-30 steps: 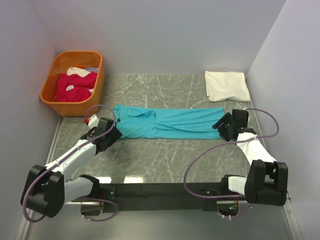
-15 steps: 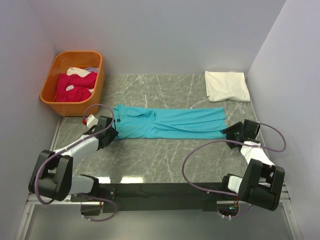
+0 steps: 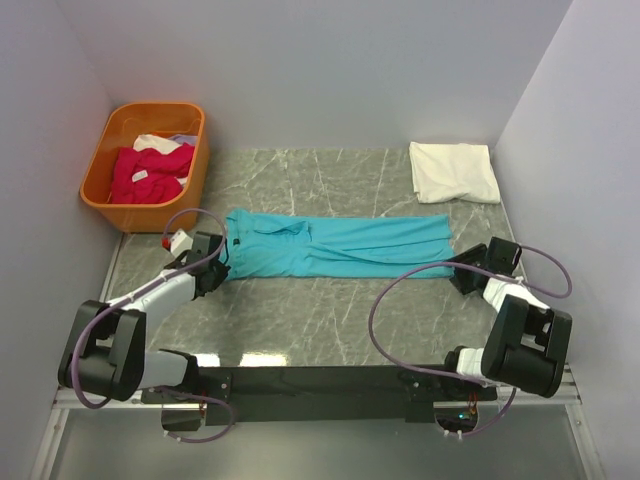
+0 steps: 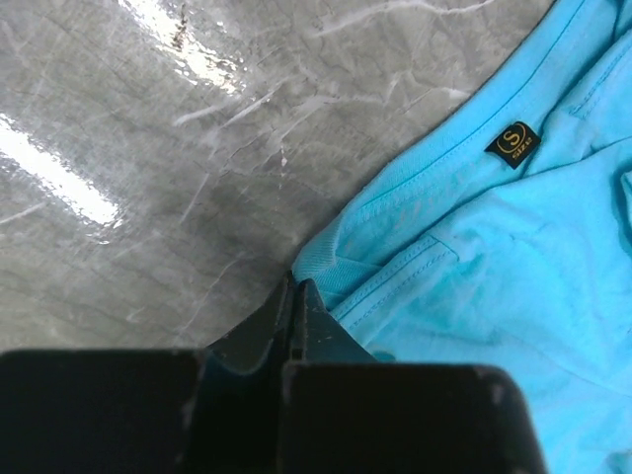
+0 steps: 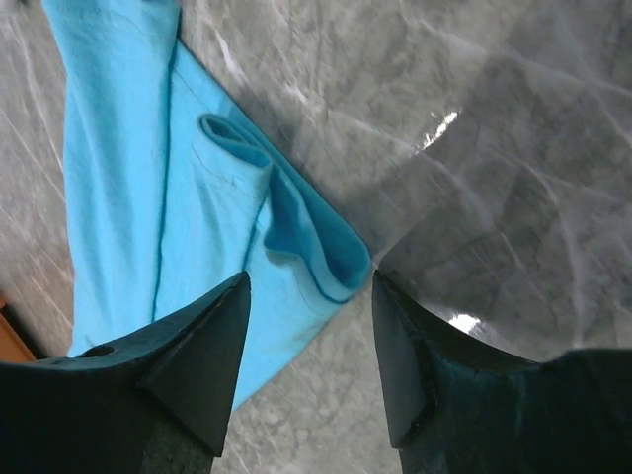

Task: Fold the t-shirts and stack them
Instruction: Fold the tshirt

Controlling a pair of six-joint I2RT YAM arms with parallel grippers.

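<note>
While the turquoise t-shirt (image 3: 330, 245) lies stretched sideways across the middle of the grey marbled table (image 3: 330, 320), both arms reach in low to its two ends. At the left end of the cloth in the overhead view, the left gripper (image 3: 222, 262) has its jaws pressed tight together on the shirt's edge. Its wrist view shows the fabric bunched into a small fold right at the fingertips (image 4: 296, 296), with the small dark neck label (image 4: 513, 143) towards the upper right. At the right end of the cloth, the right gripper (image 3: 462, 262) has its jaws standing apart. In its wrist view a curled corner of the shirt lies between and just beyond the two fingers (image 5: 212, 336), and I see nothing caught in them. A white t-shirt (image 3: 455, 172) lies folded in the upper right of the overhead frame, well apart from the turquoise one. In the upper left sits an orange basket (image 3: 195, 165) holding magenta-pink shirts (image 3: 150, 170).
</note>
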